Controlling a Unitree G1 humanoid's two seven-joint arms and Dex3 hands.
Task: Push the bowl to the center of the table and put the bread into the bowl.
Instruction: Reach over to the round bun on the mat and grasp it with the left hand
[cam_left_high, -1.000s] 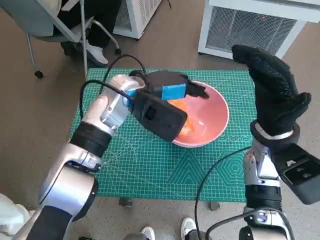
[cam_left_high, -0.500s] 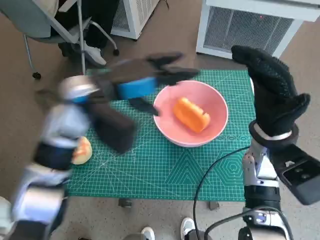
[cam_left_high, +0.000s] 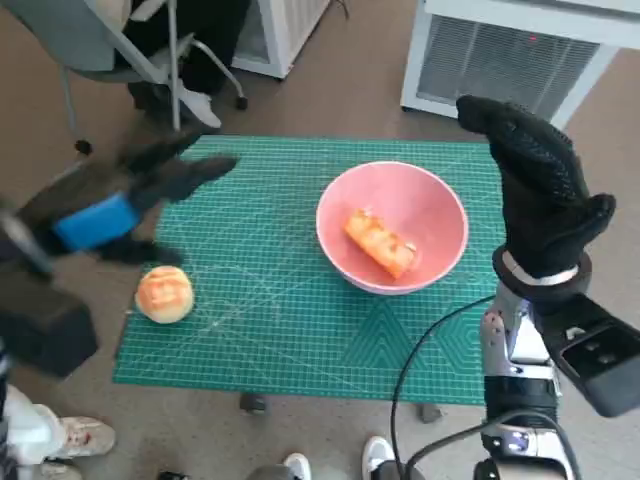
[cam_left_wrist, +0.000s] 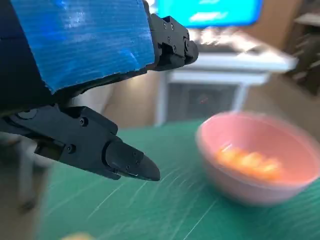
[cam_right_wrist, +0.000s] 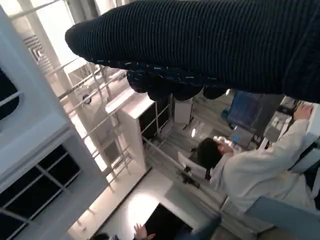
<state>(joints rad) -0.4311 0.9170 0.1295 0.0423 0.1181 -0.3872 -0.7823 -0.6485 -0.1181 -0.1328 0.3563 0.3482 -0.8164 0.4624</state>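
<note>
My left hand, black with blue tape across its back, hangs blurred over the left edge of the green gridded cutting mat; its fingers are spread apart and hold nothing. My right hand, in its black knitted glove, stands upright beside the mat's right edge, fingers extended and together, with nothing in it. The pink round bowl sits on the mat a little right of the middle, and the orange, elongated piece of bread lies inside it. A round golden bun rests on the mat near its left edge, just beside my left hand. The mat's printed lines carry no writing I can read. The right wrist view shows a person in a white top.
</note>
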